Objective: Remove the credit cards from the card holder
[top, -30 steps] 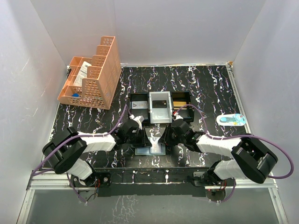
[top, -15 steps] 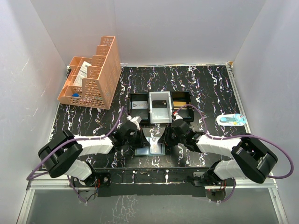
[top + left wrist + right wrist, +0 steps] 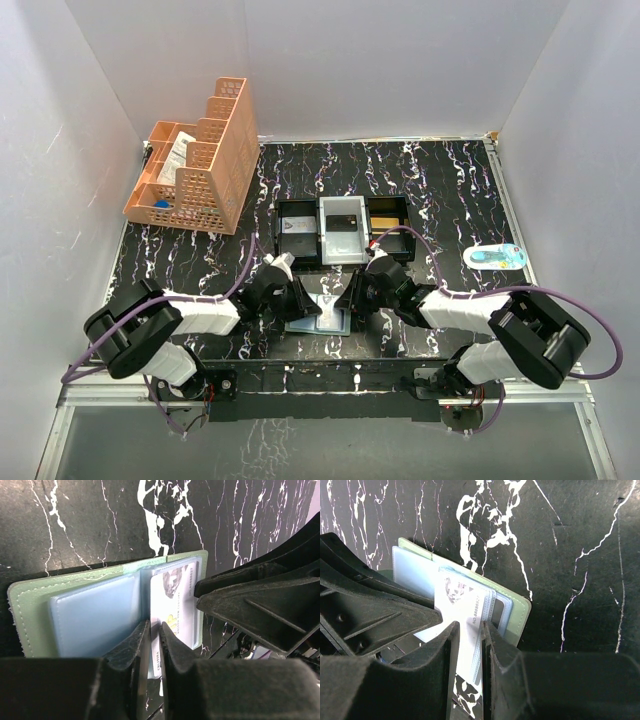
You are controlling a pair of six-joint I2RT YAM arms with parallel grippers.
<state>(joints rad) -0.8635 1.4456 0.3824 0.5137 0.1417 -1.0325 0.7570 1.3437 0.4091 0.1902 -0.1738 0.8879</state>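
My left gripper (image 3: 155,630) is almost closed, with a white bit in the thin gap; I cannot tell if I hold it. My right gripper (image 3: 470,627) is part open over a white card (image 3: 465,600) that lies in the holder (image 3: 90,615). The holder lies open on the table (image 3: 450,190) between both grippers, just before the tray (image 3: 296,204).

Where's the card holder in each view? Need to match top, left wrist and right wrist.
Top external: card holder low centre of frame.
Left wrist: card holder left to centre, lying open.
Right wrist: card holder centre-left, running diagonally.
Shared landmark: the white card lying in it.
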